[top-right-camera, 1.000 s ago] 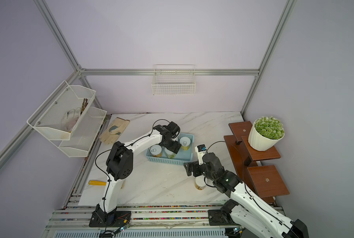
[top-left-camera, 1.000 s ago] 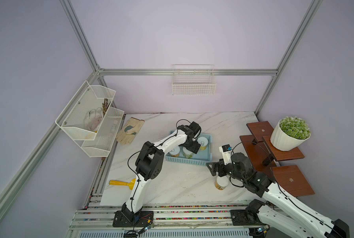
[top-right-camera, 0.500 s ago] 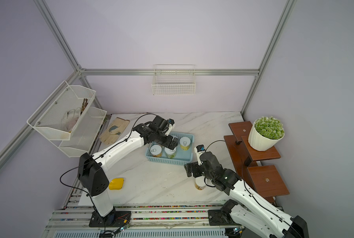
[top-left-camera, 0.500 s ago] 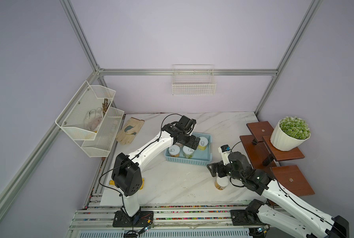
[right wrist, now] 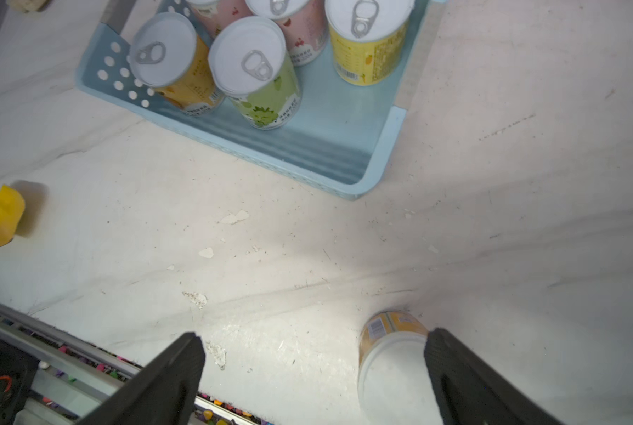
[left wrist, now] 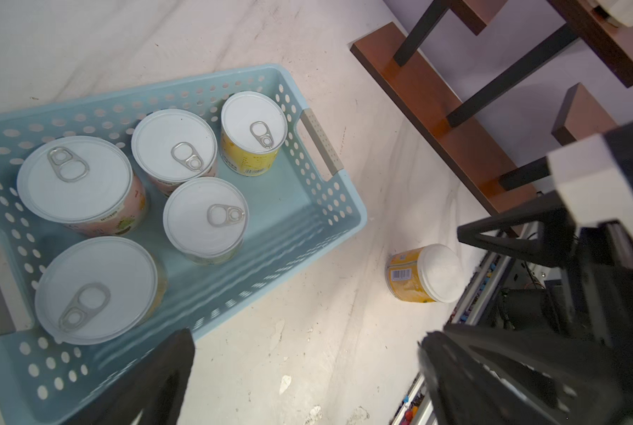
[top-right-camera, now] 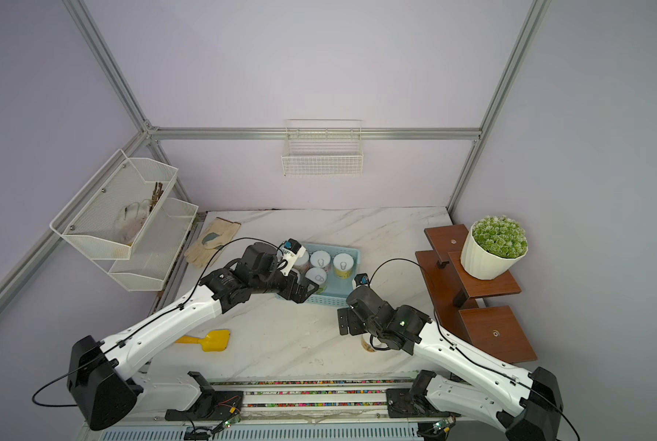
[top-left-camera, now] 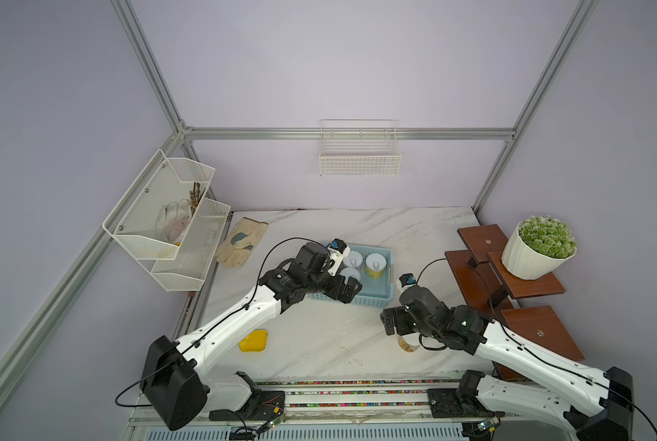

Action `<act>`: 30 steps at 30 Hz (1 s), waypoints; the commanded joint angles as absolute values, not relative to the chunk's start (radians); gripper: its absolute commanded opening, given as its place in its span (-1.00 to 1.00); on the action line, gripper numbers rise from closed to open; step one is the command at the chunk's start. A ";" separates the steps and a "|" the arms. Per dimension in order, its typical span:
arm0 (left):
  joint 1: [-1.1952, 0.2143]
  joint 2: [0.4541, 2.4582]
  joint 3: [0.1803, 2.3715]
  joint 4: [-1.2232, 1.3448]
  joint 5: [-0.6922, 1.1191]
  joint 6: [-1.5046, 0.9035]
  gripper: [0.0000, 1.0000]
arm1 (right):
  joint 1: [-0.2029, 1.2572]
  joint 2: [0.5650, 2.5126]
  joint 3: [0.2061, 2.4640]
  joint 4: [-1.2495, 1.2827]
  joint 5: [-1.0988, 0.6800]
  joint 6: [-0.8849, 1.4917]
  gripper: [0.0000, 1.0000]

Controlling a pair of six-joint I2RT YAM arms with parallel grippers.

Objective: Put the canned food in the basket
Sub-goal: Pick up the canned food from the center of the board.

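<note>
1. Pale lilac walls (top-left-camera: 319, 76) close the cell, and the white marble table (top-left-camera: 319, 355) carries everything that matters.
2. The light blue basket (left wrist: 329, 206) sits near the middle of the table. Five cans (left wrist: 204, 217) stand upright inside it, and free floor remains at the end nearer to the right arm.
3. The last can (right wrist: 392, 353) is still outside. It stands alone near the front edge of the table, plain top up, apart from the basket.
4. The left gripper (left wrist: 305, 333) hangs over the near wall of the basket, its fingers apart and holding nothing.
5. The right gripper (right wrist: 313, 335) hovers above the last can, its fingers (right wrist: 167, 368) also wide apart and empty. The can is not centred between them: in the right wrist view it sits partly under one finger.
6. I judge that the step in hand is the approach to this last can.
7. If the gripper goes straight down from here, one finger may land on the lid or push the can sideways. The can could tip, roll to the front edge and fall off.
8. The left arm is close to the basket. It could meet the right arm there, or its fingers could catch the wall and drag the basket.
9. The free floor lies beside the yellow can (left wrist: 254, 127), so careless lowering may knock that can over.
</note>
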State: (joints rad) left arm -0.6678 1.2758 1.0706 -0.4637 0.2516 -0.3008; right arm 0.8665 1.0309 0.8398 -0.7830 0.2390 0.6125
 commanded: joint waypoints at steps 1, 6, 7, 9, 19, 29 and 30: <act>-0.664 1.186 0.976 -0.289 0.347 -0.347 1.00 | 0.871 1.065 0.873 -0.885 0.287 0.734 1.00; -0.663 1.109 0.865 -0.179 0.462 -0.385 1.00 | 0.872 1.094 0.902 -0.918 0.299 0.772 0.99; -0.664 1.098 0.845 -0.160 0.483 -0.393 1.00 | 0.871 1.091 0.900 -0.928 0.321 0.789 0.99; -0.664 1.080 0.810 -0.118 0.523 -0.410 1.00 | 0.870 1.087 0.893 -0.945 0.343 0.792 0.99; -0.676 1.029 0.727 -0.083 0.586 -0.420 1.00 | 0.777 1.118 0.863 -1.009 0.256 0.765 0.99; -0.703 1.010 0.707 -0.096 0.520 -0.398 1.00 | 0.726 1.157 0.825 -0.994 0.200 0.725 1.00; -0.709 1.013 0.710 -0.098 0.520 -0.394 1.00 | 0.723 1.165 0.820 -0.997 0.194 0.723 0.99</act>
State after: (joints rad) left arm -0.6975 1.0241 0.6987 -0.1249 0.5308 -0.4088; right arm 0.7334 1.1492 0.8360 -0.9878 0.2123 0.7425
